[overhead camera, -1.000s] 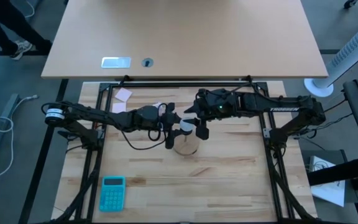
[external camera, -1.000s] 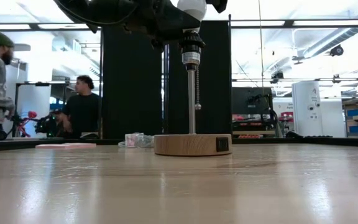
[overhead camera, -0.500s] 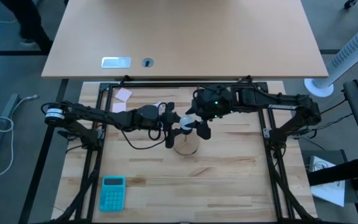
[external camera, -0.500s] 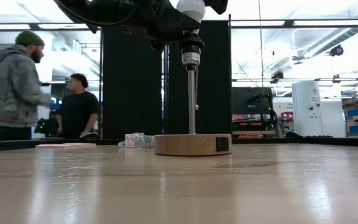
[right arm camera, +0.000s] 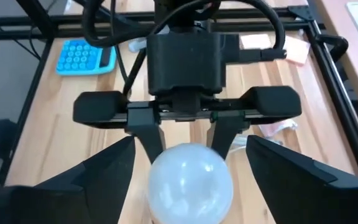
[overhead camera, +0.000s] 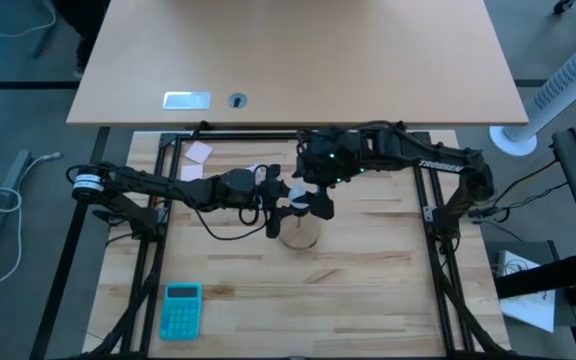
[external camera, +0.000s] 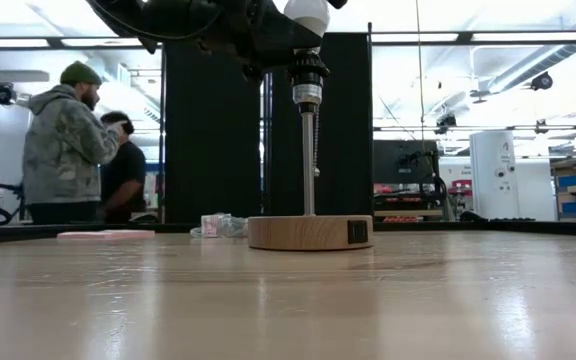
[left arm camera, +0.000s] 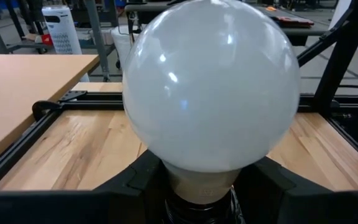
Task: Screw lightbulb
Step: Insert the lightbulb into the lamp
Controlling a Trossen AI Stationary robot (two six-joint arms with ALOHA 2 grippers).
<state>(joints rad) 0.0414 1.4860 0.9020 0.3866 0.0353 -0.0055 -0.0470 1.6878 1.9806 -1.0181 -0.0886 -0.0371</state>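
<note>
A white frosted lightbulb [left arm camera: 210,87] sits upright in the black socket [external camera: 308,72] on top of a lamp: a thin metal rod [external camera: 309,160] rising from a round wooden disc [external camera: 310,232] that rests flat on the table. My left gripper [left arm camera: 207,186] comes level from the table's left and is shut just below the lightbulb [overhead camera: 297,198]. My right gripper [right arm camera: 191,186] hangs open over the lightbulb [right arm camera: 191,180], slanting down from the right. One of its fingers [right arm camera: 104,180] stands on each side of the glass, clear of it. My left gripper pinches the lamp between its two fingers [left arm camera: 142,180] at the top of the socket [left arm camera: 197,208], right under the lightbulb's neck. The fingers come level from the table's left and lie across the upright lamp. The lightbulb's globe hides the exact place of contact.
A blue calculator [overhead camera: 180,308] lies near the front left. Pink notes [overhead camera: 198,152] lie at the far left. A crumpled clear wrapper [external camera: 218,225] lies behind the disc. Two people [external camera: 78,140] stand in the room beyond the table.
My right gripper has opened, let go of the lightbulb and risen a little, tipping further downward while its arm has folded toward the far edge. The lightbulb stays upright in the socket.
</note>
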